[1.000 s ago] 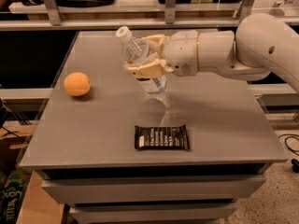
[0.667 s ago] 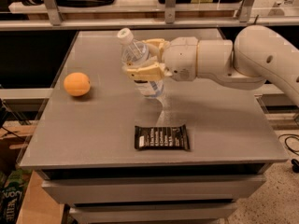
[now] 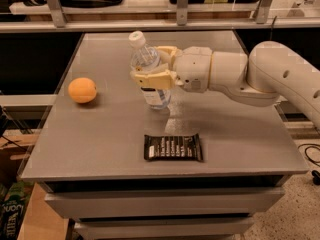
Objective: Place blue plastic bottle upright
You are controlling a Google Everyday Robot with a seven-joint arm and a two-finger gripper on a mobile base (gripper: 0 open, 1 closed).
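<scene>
The blue plastic bottle [image 3: 148, 64] is clear with a white cap and a pale label. It stands nearly upright, leaning slightly left, with its base at or just above the grey table [image 3: 100, 134] near the middle. My gripper [image 3: 152, 69] reaches in from the right and is shut on the bottle's middle, with one cream finger [image 3: 150, 79] in front of it and the other behind. The white arm [image 3: 260, 74] stretches off to the right edge.
An orange [image 3: 82, 90] sits on the table's left side. A dark snack bar [image 3: 173, 147] lies flat near the front edge, just below the bottle. Shelving with metal posts [image 3: 182, 4] runs behind the table.
The bottle has swung from a stronger tilt to nearly upright and has come down toward the table, still held by the gripper.
</scene>
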